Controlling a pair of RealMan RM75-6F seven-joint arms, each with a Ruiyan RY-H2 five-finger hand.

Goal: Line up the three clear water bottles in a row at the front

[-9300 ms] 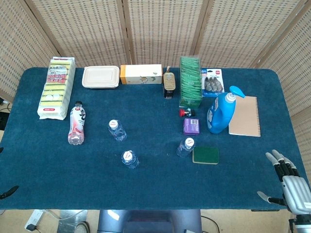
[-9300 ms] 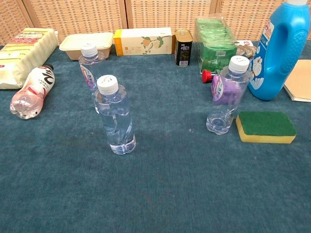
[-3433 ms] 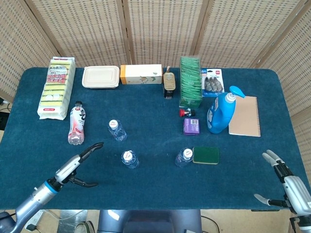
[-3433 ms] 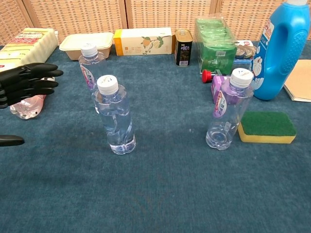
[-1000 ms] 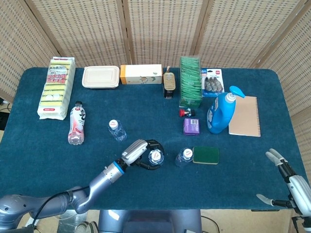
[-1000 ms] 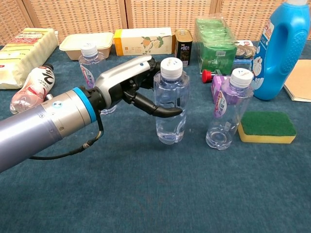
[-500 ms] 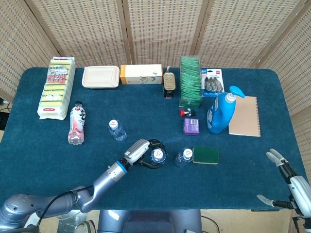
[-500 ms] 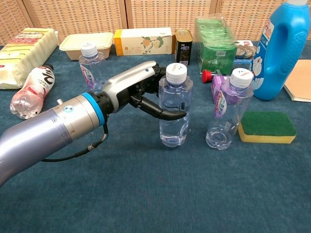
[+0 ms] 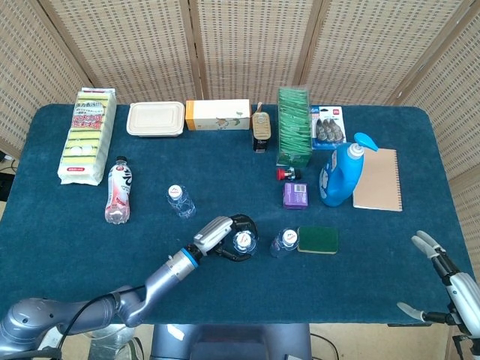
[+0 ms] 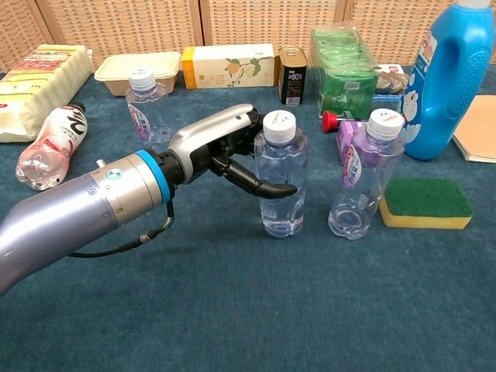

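My left hand [image 10: 232,151] [image 9: 219,235] grips a clear water bottle [image 10: 282,174] [image 9: 243,241] with a white cap, which stands upright on the blue cloth. Just right of it stands a second clear bottle [image 10: 363,174] [image 9: 285,241] with a purple label. A third clear bottle [image 10: 145,105] [image 9: 180,201] stands further back on the left. My right hand [image 9: 450,289] hangs open off the table's front right corner and holds nothing.
A green sponge [image 10: 424,202] lies right of the second bottle, a blue detergent bottle [image 10: 449,77] and a notebook [image 9: 378,180] behind it. A pink drink bottle [image 10: 51,147] lies at the left. Boxes, a can [image 10: 292,75] and green packets [image 10: 343,70] line the back.
Over the last second my left hand has lowered the gripped bottle a little. My right hand has hardly moved.
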